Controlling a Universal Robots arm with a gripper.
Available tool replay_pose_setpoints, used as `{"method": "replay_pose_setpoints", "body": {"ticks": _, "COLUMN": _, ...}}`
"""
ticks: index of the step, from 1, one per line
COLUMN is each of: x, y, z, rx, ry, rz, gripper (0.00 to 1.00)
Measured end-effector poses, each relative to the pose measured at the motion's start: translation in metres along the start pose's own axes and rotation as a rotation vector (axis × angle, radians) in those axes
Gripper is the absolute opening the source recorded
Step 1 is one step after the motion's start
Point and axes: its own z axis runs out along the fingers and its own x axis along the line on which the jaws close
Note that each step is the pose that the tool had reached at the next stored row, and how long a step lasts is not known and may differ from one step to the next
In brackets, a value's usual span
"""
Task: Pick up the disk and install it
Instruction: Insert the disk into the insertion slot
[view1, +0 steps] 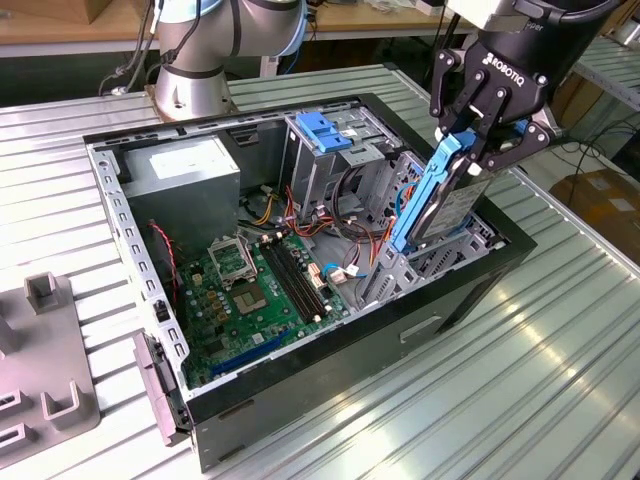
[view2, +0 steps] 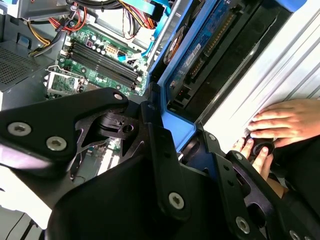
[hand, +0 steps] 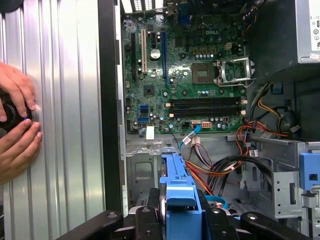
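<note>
Big ribbed metal surface (view1: 570, 390) with an open desktop PC case (view1: 300, 385) lying on its side on it, motherboard (view1: 255, 290) facing up and the power supply (view1: 185, 170) at the far end.

The pick-up half looks done to me: the disk (view1: 443, 212) is off the surface and gripped. The install half isn't, I'd say. The disk sits tilted, with its lower end dipping toward the grey drive cage (view1: 440, 262) in the corner of the case at the exterior view's right. Its top end sticks well out above the case wall, so it's not seated as far as I can tell.

The hand (view1: 478, 150) comes down from above over that corner, pointing almost straight down. Its fingers are clamped on the disk's upper end, across the blue rails.

Also, a person's hands (hand: 15, 87) rest on a small black round thing (view2: 262, 148) on the surface beside the case.
</note>
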Motion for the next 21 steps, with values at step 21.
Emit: {"method": "replay_pose_setpoints", "body": {"ticks": 21, "x": 0.0001, "y": -0.0004, "z": 0.0160, "rx": 0.0000, "ry": 0.0001, "rz": 0.000, "gripper": 0.37}}
